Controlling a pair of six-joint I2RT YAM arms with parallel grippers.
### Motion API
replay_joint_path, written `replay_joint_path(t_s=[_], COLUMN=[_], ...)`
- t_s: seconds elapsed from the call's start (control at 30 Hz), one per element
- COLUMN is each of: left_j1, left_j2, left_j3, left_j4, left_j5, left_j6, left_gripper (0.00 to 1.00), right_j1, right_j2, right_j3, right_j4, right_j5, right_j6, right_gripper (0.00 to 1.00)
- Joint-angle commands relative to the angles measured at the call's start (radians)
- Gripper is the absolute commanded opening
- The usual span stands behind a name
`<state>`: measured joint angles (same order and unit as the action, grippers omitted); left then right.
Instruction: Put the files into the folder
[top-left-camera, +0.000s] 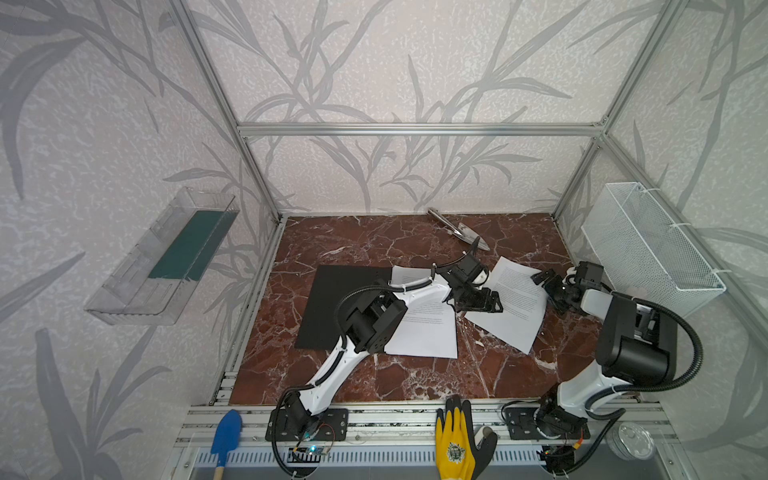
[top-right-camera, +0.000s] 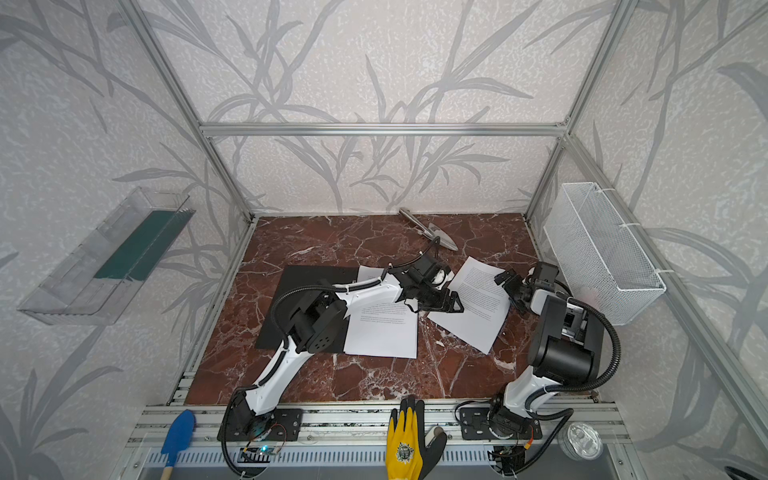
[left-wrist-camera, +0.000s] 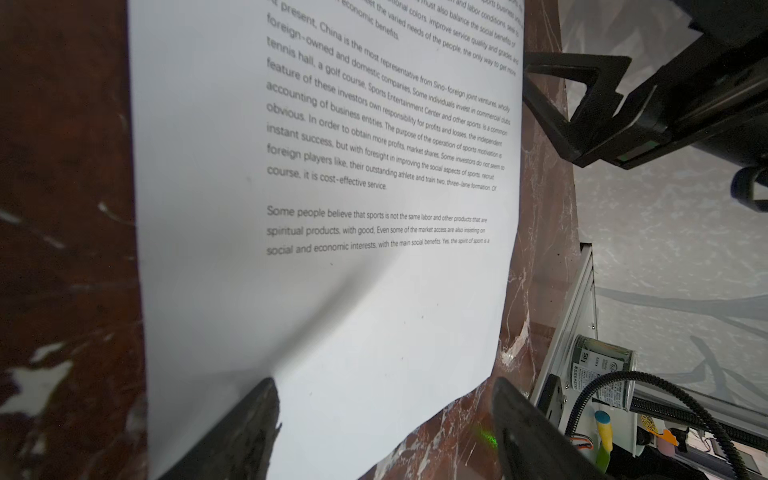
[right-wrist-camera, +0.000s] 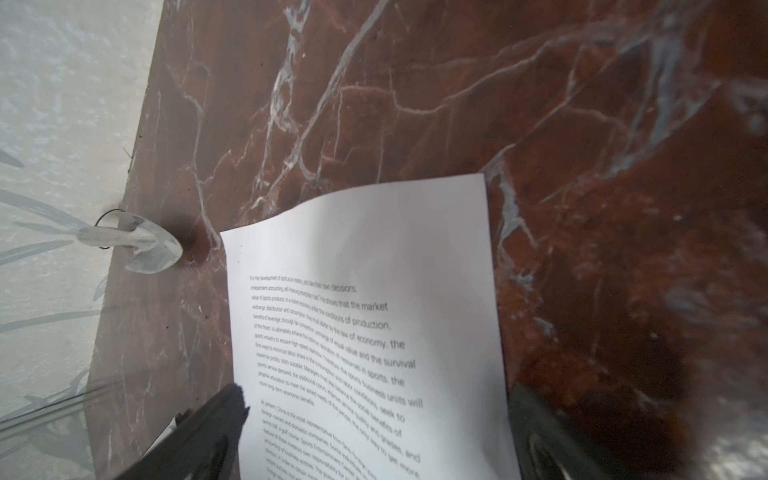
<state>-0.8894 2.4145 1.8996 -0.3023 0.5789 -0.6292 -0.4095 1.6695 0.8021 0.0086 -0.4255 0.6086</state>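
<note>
The loose sheet (top-left-camera: 513, 299) lies slanted on the table (top-left-camera: 374, 382), long axis front to back, right of the folder (top-left-camera: 332, 299). The left fingers (left-wrist-camera: 245, 428) are spread at its left edge and the right fingers (right-wrist-camera: 208, 432) spread over its right. The left arm looks nearer the folder.

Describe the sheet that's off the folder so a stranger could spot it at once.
On the red marble tabletop, look right, toward the white mesh basket. A white printed sheet lies there on bare marble. Unlike the other sheet, which overlaps the black folder squarely, this one is turned at an angle.
</note>
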Motion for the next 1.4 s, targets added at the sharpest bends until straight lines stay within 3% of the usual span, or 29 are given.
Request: replay_joint_path(t_s=[0.0,0.43,0.67,0.83,1.0,1.2,1.27,1.37], left_j1=[-0.003,0.002,0.008,0.016,0.018,0.024,0.026,0.026], left_j2=[0.081,0.123,0.118,0.123,0.121,0.126,0.125,0.107], left_j3=[-0.006,0.016,0.002,-0.005,-0.008,-0.012,-0.013,-0.014], left_j4=[-0.083,-0.097,-0.086,-0.075,-0.070,-0.052,-0.052,-0.046], left_j5=[-0.038,-0.043,-0.044,-0.037,-0.036,-0.013,-0.010,0.013], left_j6=[-0.005,-0.010,-0.018,-0.027,-0.031,-0.036,-0.034,-0.021], left_gripper=[0.82,0.82,0.81,0.82,0.81,0.81,0.81,0.81], right_j1=[0.009,0.037,0.038,0.037,0.037,0.035,0.036,0.037], right_j2=[0.050,-0.227,-0.324,-0.296,-0.300,-0.368,-0.387,-0.406], right_j3=[-0.059,-0.171,-0.175,-0.162,-0.164,-0.181,-0.179,-0.172], right_j4=[-0.109,-0.098,-0.165,-0.182,-0.208,-0.249,-0.266,-0.297], right_j5=[-0.089,-0.237,-0.159,-0.132,-0.083,-0.029,-0.022,-0.022], right_j6=[0.020,0.057,0.036,0.035,0.034,0.040,0.036,0.035], right_gripper=[0.99,0.99,0.95,0.80,0.47,0.17,0.00,0.00])
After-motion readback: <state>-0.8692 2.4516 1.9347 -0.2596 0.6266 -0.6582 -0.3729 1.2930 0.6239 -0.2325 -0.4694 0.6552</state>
